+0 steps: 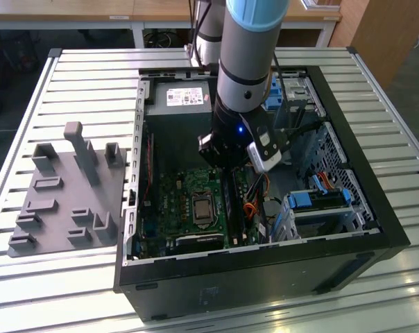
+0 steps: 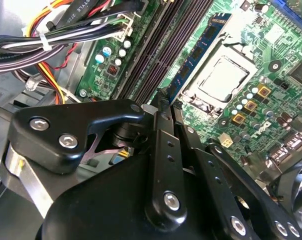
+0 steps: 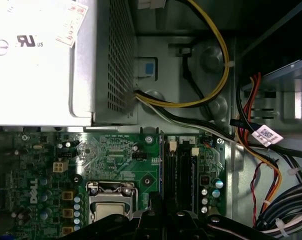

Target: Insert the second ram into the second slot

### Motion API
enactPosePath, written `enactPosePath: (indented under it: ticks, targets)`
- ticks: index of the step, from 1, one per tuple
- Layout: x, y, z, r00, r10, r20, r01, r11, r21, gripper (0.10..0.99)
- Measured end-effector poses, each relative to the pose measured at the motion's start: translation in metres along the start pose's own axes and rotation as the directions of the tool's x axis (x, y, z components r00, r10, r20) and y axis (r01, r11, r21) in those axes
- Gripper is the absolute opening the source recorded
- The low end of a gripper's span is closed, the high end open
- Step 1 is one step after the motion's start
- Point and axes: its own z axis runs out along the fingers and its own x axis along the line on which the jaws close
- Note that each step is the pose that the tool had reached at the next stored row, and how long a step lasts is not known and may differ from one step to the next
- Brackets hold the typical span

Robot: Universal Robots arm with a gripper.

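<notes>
Gripper (image 2: 165,102) low inside the open case (image 1: 265,288). I noted its fingers drawn together, tips at one end of the second ram (image 2: 197,52). That stick lay along the slot just beside the processor socket (image 2: 223,80), on the exterior view's right.

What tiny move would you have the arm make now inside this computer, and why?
Probably a short, gentle push straight down. In the second wrist view the gripper sits right at one end of the dark-blue ram, which lies along the slot beside the processor. Whether it is fully seated I cannot tell, so press little.
</notes>
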Motion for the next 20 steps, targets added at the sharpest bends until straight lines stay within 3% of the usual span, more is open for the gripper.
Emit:
enactPosePath:
  ticks: [20]
  targets:
    - [-0.0021,-0.0001,0.0049,1.0,0.001,0.0,-0.001,1.0,0.0,0.137]
